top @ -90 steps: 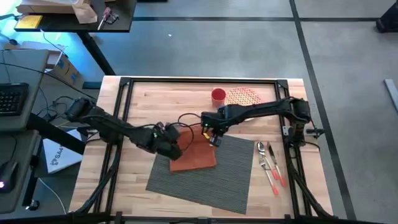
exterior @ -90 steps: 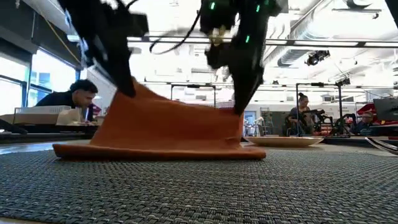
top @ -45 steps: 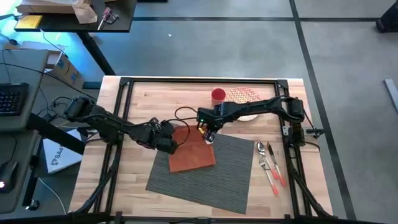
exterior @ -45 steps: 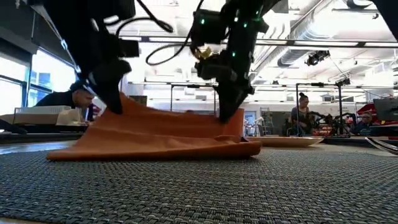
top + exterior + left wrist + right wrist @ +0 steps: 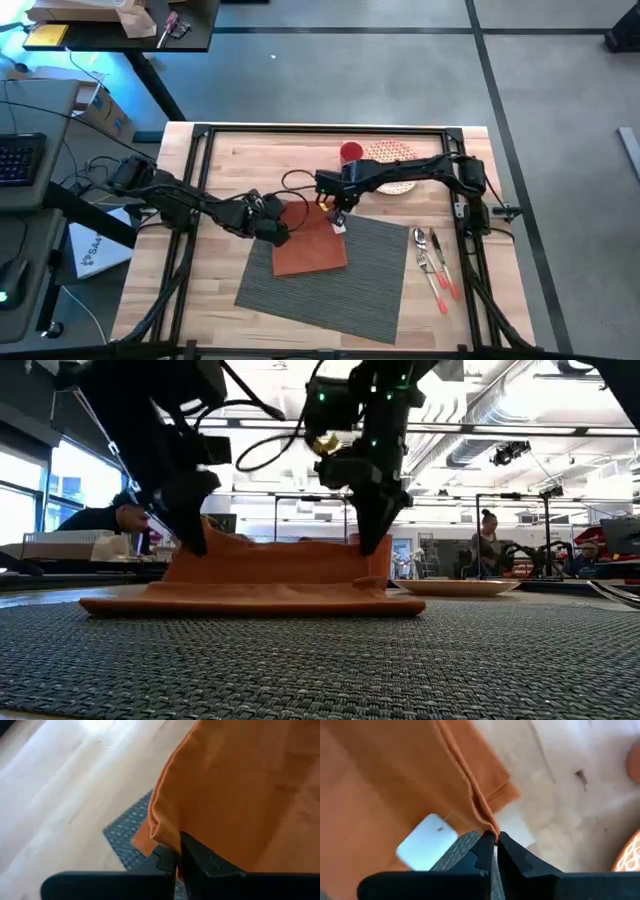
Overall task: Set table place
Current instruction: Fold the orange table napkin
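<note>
An orange-red napkin (image 5: 310, 243) lies on the far left part of the dark grey ribbed placemat (image 5: 345, 285), which rests flat on the wood table (image 5: 230, 170). The napkin's bottom layer lies flat. An upper layer stands up from it (image 5: 275, 565), held between my two grippers. My left gripper (image 5: 273, 230) is shut on the raised edge's left end. My right gripper (image 5: 338, 213) is shut on its right end. A white tag (image 5: 426, 842) shows on the cloth. My left gripper pinches the napkin's raised left corner (image 5: 162, 836) between its two fingers, coming from above and from the table's left. The cloth rises slack from the placemat to the fingers (image 5: 195, 535). My right gripper pinches the hemmed edge at the napkin's raised right corner (image 5: 489, 827) between its two fingers, pointing down from above. The cloth below the fingers (image 5: 372, 540) stands almost upright, with its lower part on the placemat.
A red cup (image 5: 351, 153) and a patterned plate (image 5: 392, 158) stand at the far side of the table. Cutlery with red handles (image 5: 437, 265) lies right of the placemat. The black rail frame (image 5: 200, 140) runs around the table.
Both grippers have gone down and a little toward the table's far edge, still shut on the napkin. The raised edge now stands lower and more level, while the bottom layer has stayed on the placemat.
</note>
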### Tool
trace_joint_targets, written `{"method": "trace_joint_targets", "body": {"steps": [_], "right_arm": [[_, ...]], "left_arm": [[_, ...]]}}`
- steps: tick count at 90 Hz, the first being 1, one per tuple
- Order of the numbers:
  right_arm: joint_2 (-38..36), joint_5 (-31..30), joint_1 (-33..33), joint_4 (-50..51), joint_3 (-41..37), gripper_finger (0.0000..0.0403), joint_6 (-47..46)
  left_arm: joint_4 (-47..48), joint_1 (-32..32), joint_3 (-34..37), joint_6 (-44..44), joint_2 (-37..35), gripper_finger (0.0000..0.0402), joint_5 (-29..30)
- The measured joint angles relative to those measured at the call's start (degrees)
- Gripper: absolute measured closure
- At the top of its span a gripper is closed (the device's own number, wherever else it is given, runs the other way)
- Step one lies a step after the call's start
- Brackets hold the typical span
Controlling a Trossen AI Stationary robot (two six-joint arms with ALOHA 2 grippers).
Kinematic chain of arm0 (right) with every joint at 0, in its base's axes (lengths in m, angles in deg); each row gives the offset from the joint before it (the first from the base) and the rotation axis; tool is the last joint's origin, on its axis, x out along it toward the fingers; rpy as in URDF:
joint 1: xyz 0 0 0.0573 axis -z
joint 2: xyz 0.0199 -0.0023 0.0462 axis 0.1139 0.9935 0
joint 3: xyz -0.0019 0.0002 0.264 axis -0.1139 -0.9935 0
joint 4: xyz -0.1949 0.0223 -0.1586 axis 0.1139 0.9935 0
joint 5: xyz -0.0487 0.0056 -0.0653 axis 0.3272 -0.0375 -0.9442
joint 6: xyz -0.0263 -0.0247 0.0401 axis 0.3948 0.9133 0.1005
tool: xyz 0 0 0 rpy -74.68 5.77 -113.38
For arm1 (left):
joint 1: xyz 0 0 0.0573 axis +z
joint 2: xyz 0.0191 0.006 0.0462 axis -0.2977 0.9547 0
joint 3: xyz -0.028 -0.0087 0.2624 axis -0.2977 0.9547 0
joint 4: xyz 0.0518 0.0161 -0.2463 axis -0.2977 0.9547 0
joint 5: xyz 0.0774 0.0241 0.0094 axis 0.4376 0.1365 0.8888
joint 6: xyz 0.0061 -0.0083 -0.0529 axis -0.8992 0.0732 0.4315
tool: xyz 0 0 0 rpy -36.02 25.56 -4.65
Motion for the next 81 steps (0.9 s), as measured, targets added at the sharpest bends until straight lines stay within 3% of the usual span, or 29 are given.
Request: {"method": "trace_joint_targets", "body": {"steps": [26,41,65,81], "right_arm": [[4.0,-1.4,1.0,-3.1,0.0,0.0402,1.5],[4.1,-0.2,1.2,-4.9,0.0,0.0395,2.0],[0.2,1.1,1.3,-3.7,0.4,0.0293,7.6],[-2.4,15.6,-0.5,-6.9,0.4,0.0236,18.7]], "left_arm": [[-0.6,0.8,1.6,1.5,4.1,0.0399,-2.2],[0.6,0.8,1.6,-2.8,3.8,0.0361,-4.8],[5.1,0.6,1.6,-2.9,-3.9,0.0274,-12.0],[-4.9,-1.0,1.6,-13.9,-5.7,0.0266,-20.9]]}}
